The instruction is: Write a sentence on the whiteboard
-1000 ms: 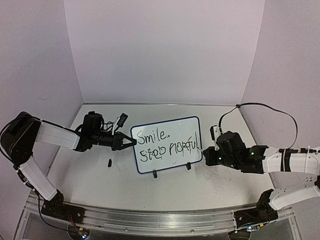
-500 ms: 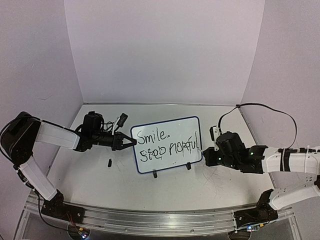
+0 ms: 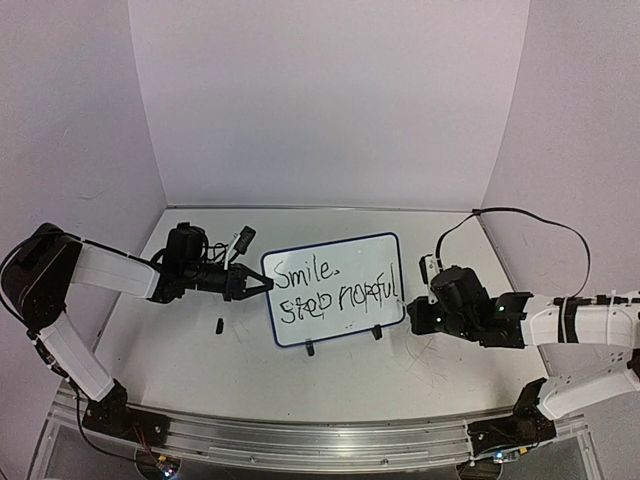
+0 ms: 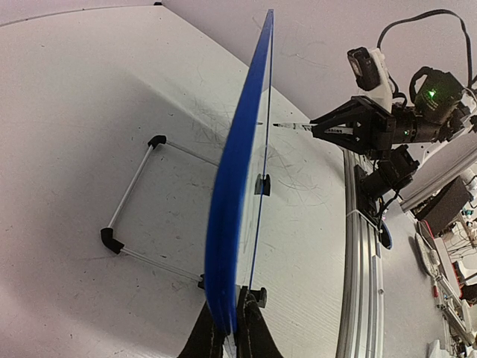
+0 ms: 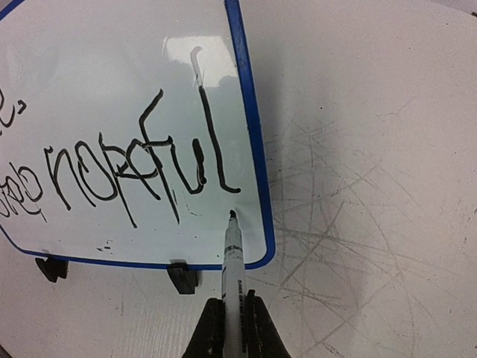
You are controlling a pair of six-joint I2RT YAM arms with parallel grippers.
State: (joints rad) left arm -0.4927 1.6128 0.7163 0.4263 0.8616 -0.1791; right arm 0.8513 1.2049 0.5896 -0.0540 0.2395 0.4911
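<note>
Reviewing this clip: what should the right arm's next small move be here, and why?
Probably dab a full stop: the white-barrelled marker in the right gripper points its tip just past the final "l" of the black handwritten sentence, which lacks the dot "Smile." has. The left gripper clamps the small blue-rimmed whiteboard.

White tabletop is carrying the whiteboard, which is standing on its lower edge near the middle of the surface. Two black clip feet are resting on the top under the board's bottom rim. Behind the board, a thin wire prop with black corner pieces is lying flat on the table. A small black piece is lying alone, left of the board's lower corner and apart from it. Faint grey scratches are crossing the surface right of the board. A metal rail is running along the near edge.
</note>
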